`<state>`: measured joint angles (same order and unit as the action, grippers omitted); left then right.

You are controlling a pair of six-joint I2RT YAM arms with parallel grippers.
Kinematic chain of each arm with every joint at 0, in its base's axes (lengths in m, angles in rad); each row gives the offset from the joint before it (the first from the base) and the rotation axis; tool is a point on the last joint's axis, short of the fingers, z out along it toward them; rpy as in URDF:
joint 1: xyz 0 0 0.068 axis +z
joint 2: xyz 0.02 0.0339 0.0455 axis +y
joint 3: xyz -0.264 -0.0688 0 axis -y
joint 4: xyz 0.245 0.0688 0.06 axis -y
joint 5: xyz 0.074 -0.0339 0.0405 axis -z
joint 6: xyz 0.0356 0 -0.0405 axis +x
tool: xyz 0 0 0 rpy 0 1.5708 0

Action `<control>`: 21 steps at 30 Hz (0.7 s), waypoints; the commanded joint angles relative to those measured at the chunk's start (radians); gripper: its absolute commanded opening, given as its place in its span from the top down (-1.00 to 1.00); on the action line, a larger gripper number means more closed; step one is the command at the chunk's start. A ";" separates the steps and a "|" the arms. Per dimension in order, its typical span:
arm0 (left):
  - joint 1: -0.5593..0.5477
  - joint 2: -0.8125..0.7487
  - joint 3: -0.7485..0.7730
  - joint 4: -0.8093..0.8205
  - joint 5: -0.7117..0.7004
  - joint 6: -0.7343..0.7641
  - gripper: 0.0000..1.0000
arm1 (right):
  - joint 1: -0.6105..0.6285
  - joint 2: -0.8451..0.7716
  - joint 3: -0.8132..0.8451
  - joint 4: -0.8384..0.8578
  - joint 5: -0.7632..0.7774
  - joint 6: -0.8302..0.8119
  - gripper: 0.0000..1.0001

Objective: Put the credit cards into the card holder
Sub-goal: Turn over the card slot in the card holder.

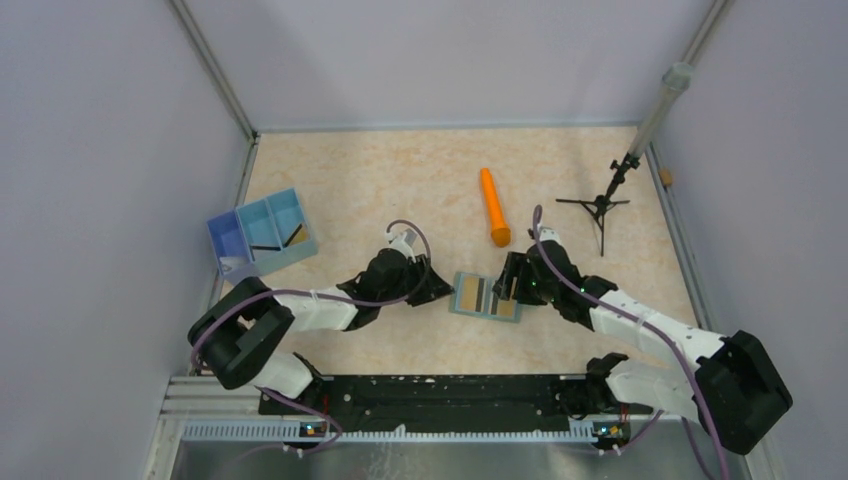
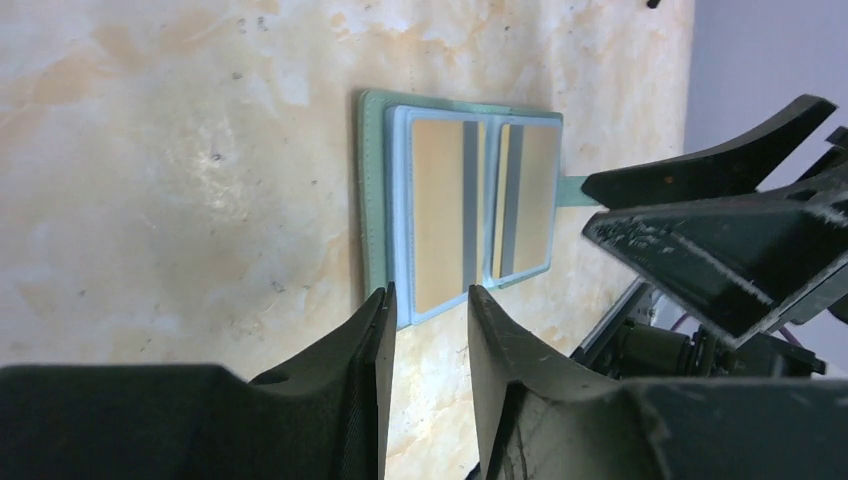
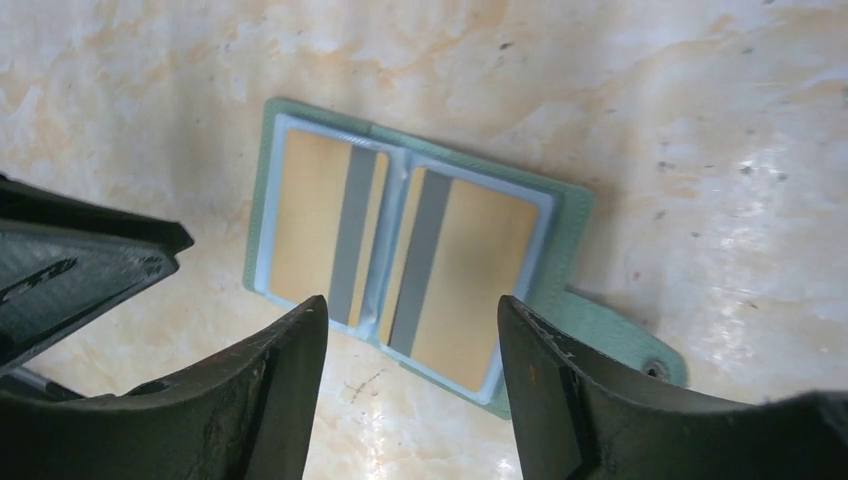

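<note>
The grey-green card holder (image 1: 457, 301) lies open and flat on the table between my two grippers, pale blue inside. Two gold-tan credit cards with grey stripes sit in its pockets, one in the left half (image 3: 310, 225) and one in the right half (image 3: 470, 280). Its clasp strap (image 3: 655, 368) sticks out to the side. My left gripper (image 2: 430, 295) is open just off the holder's (image 2: 373, 190) edge, nothing between its fingers. My right gripper (image 3: 412, 305) hovers open and empty over the opposite edge (image 3: 572, 250). In the top view both grippers, left (image 1: 443, 293) and right (image 1: 508, 285), flank the holder closely.
A blue three-compartment tray (image 1: 262, 233) stands at the left, an orange cylinder (image 1: 493, 207) lies behind the holder, and a small black tripod stand (image 1: 600, 205) is at the back right. Lilac walls enclose the table on three sides.
</note>
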<state>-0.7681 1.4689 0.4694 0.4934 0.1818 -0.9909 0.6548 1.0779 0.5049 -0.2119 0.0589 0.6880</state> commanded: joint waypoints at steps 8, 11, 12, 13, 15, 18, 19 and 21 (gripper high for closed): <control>0.003 -0.053 0.032 -0.137 -0.029 0.031 0.10 | -0.061 -0.015 -0.080 0.001 -0.056 0.060 -0.06; 0.003 -0.047 0.033 -0.133 -0.023 0.029 0.05 | -0.061 -0.018 -0.091 -0.016 -0.056 0.070 0.00; 0.002 -0.041 0.034 -0.128 -0.020 0.028 0.05 | -0.061 -0.023 -0.092 -0.025 -0.054 0.071 0.00; 0.003 -0.032 0.038 -0.124 -0.016 0.027 0.05 | -0.061 -0.030 -0.095 -0.033 -0.048 0.072 0.01; 0.003 -0.008 0.049 -0.115 -0.003 0.025 0.04 | -0.061 -0.049 -0.103 -0.042 -0.037 0.076 0.00; 0.003 0.033 0.067 -0.093 0.013 0.023 0.05 | -0.061 -0.056 -0.117 -0.042 -0.035 0.086 -0.02; 0.003 0.044 0.073 -0.087 0.016 0.023 0.05 | -0.060 -0.054 -0.125 -0.033 -0.041 0.090 -0.02; 0.003 0.068 0.083 -0.078 0.021 0.023 0.04 | -0.061 -0.045 -0.140 -0.017 -0.049 0.102 -0.02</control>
<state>-0.7673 1.4982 0.5095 0.3592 0.1806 -0.9733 0.5987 1.0397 0.3885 -0.2478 0.0135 0.7609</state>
